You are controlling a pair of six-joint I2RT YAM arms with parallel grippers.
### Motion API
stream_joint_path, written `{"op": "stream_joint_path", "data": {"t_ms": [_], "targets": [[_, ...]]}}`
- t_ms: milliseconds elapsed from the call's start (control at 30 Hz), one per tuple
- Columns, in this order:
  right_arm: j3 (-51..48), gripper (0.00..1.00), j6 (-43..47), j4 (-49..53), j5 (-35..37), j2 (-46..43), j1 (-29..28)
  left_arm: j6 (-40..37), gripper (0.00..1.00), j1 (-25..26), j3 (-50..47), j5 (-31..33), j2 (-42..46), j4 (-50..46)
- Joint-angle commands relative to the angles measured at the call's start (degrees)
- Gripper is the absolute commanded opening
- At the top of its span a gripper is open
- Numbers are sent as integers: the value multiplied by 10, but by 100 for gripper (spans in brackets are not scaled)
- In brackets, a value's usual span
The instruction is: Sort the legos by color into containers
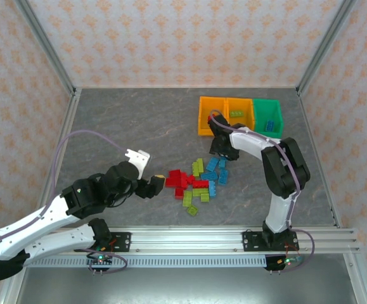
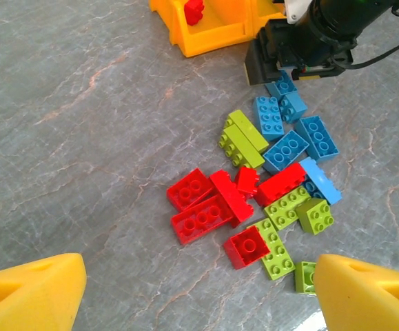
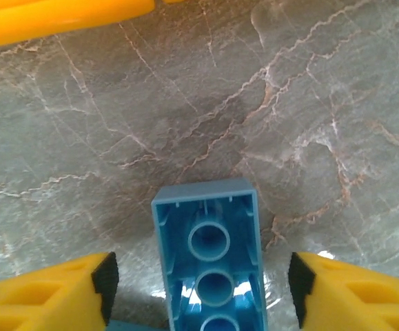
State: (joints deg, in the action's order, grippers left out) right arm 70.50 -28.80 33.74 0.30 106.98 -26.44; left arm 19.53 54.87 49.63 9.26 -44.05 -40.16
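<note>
The loose legos lie in a pile mid-table: red ones (image 1: pixel 182 179) on the left, lime green (image 1: pixel 188 199) at the front, blue (image 1: pixel 216 170) towards the back right. My left gripper (image 1: pixel 160 183) hovers just left of the red bricks (image 2: pixel 206 214); it is open, and table and bricks show between its yellow fingers (image 2: pixel 30 293). My right gripper (image 1: pixel 220 151) is lowered over the blue bricks. Between its fingers (image 3: pixel 47 293) lies an upturned blue brick (image 3: pixel 209 248), with a gap on each side, so the right gripper is open.
Three containers stand in a row at the back right: an orange bin (image 1: pixel 208 123) with a red brick (image 2: pixel 194 9), an orange bin (image 1: pixel 238 104) with a green brick, and a green bin (image 1: pixel 267 107) with blue bricks. Walls enclose the table.
</note>
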Motion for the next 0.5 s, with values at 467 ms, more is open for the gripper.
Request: {"op": "stream_joint_path", "data": {"t_ms": [467], "targets": [[-127,25,-33,-43,109,-260,9,-65,94,2,-32,-157,-10,133]]}}
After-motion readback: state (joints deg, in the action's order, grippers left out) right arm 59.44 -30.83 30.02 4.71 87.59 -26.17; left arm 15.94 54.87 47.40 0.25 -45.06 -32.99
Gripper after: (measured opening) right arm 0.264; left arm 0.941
